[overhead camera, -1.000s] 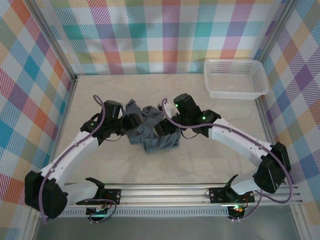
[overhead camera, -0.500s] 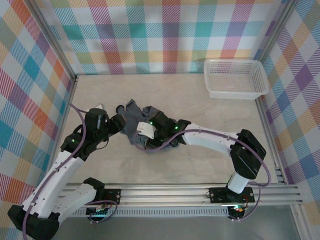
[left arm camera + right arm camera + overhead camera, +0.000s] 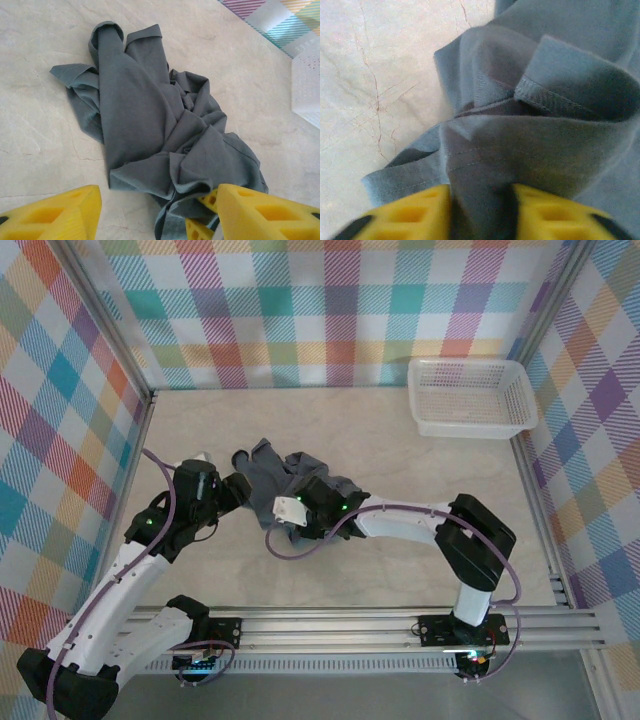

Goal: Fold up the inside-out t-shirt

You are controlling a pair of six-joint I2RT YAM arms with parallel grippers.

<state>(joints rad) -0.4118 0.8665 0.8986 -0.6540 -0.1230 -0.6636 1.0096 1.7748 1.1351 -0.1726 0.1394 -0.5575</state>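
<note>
The dark slate-grey t-shirt [image 3: 290, 475] lies in a crumpled heap near the middle of the pale marbled table [image 3: 420, 570], well apart from the white mesh basket [image 3: 465, 363] in the far right corner.

Seen from the left wrist, the cloth runs away as one long, fairly flat panel. It has a rolled end at the far tip and a loose flap spilling to the left, and the right side is bunched into deep wrinkles.

The left arm's fingers [image 3: 55, 215] are yellow and spread wide. They grip nothing: bare table shows between them, and the shirt's near hem lies just ahead. From above, the left arm [image 3: 130, 560] comes in at the left side of the heap.

The right arm [image 3: 400, 520] reaches across from the right, its wrist over the near edge of the heap. Its fingers [image 3: 405, 217] are drawn in narrow on a thick wad of the cloth, which fills the gap between them. Just beyond them a stitched hem curls over a dark fold, and a strip of cloth trails left onto the table.

In the left wrist view, yellow tips of the right arm's fingers peek out at the shirt's near edge, just beside the left arm's right-hand finger
</note>
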